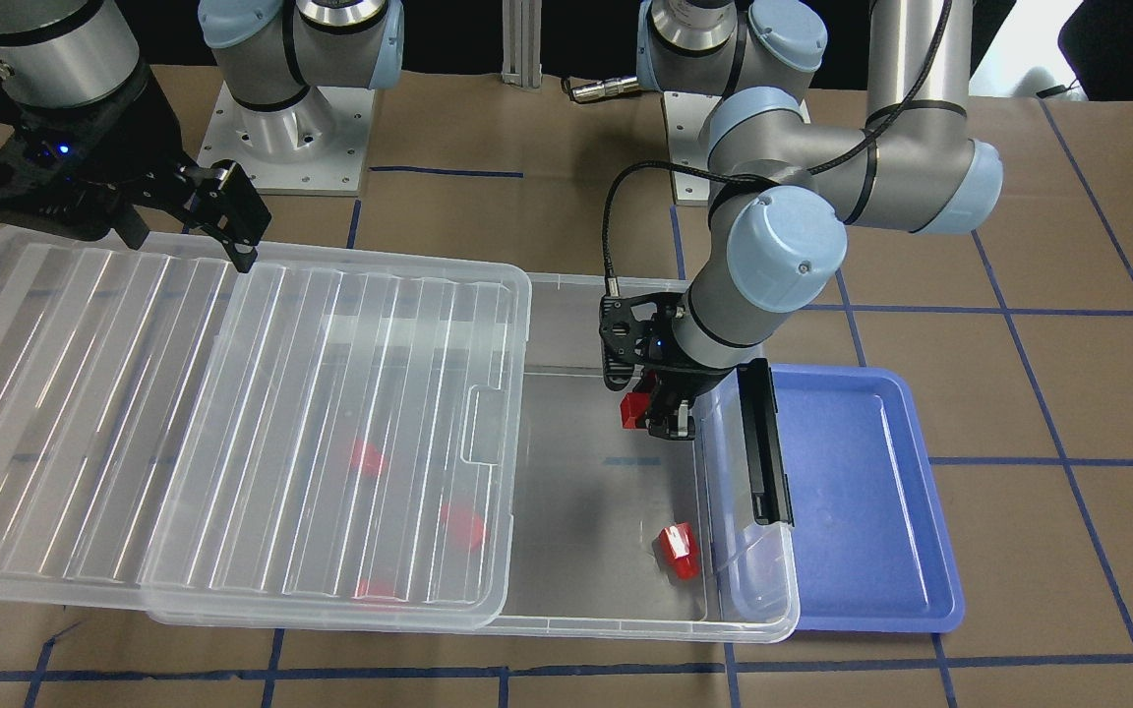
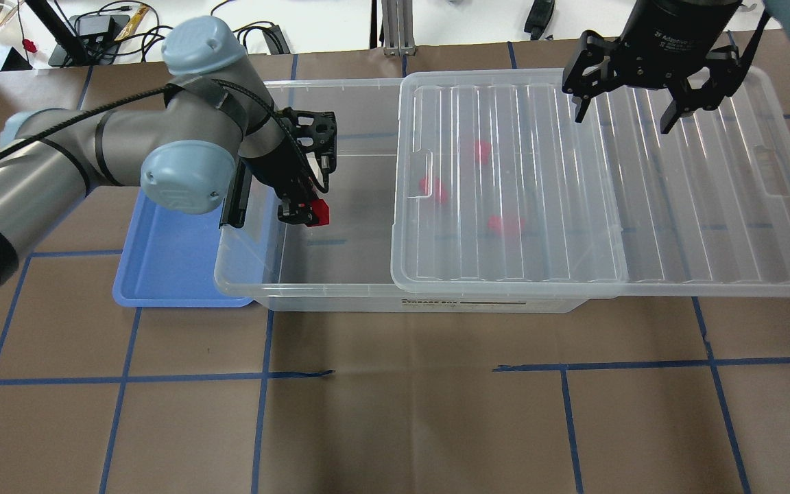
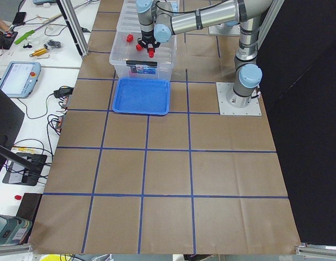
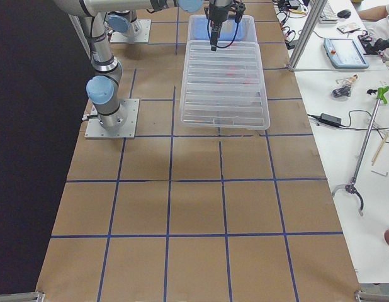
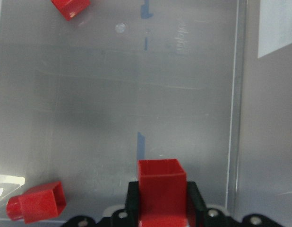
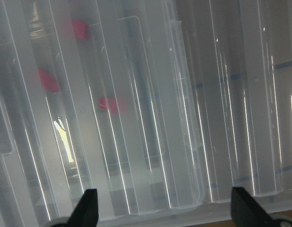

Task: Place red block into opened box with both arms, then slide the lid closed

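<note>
The red block is pinched in my left gripper, which is shut on it and hangs over the uncovered end of the clear box, above the floor. The ribbed clear lid lies slid aside, covering the box's other part and overhanging its far end. Above the lid hovers my right gripper, open and holding nothing.
Another red piece lies on the box floor near the black latch bar. Three more red pieces show blurred under the lid. A blue tray sits against the latch end.
</note>
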`<state>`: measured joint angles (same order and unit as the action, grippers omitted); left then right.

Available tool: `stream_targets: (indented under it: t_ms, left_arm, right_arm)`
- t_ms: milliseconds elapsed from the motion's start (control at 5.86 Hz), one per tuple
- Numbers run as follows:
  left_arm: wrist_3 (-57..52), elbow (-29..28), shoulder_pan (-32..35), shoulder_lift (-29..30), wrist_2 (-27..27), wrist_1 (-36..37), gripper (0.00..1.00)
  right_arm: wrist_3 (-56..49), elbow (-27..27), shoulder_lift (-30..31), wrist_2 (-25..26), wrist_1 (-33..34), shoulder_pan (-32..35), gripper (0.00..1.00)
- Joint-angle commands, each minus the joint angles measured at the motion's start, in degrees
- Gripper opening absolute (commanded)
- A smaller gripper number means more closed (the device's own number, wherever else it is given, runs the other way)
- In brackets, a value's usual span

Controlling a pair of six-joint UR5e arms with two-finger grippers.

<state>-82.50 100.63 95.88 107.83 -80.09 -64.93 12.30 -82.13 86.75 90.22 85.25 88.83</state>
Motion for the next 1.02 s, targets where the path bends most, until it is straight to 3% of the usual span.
stream_targets:
  t_ms: [0,171,341,512,683,854]
  left_arm:
    - [-0.2,2.56,0.44,4.03,0.11,4.8,0.06]
    - [0.06,2.64,0.44,6.15,0.28,8.12,0.13]
    - [1.02,1.69,0.62,7.73,0.11,9.11,0.33]
    - [2.68,1.68,0.88,6.88,-0.06,8.08,0.95]
    - [2.96,1.5,0.97,5.56,-0.07,6.85,0.98]
    - [3.13,0.2,0.97,2.24,-0.07,2.31,0.98]
  right_arm:
    - [-1.3,0.04,0.0,0.4,0.18,-0.58,1.0]
    - [-2.18,0.04,0.0,0.49,0.26,-1.28,1.0]
    - [-2.54,0.04,0.08,0.4,0.0,-2.51,1.0]
    - [-3.67,0.04,0.09,0.4,0.0,-3.21,1.0]
    - [-5.25,0.04,0.09,0.66,0.09,-3.92,1.0]
    - [-12.84,0.04,0.09,0.66,0.18,-8.71,1.0]
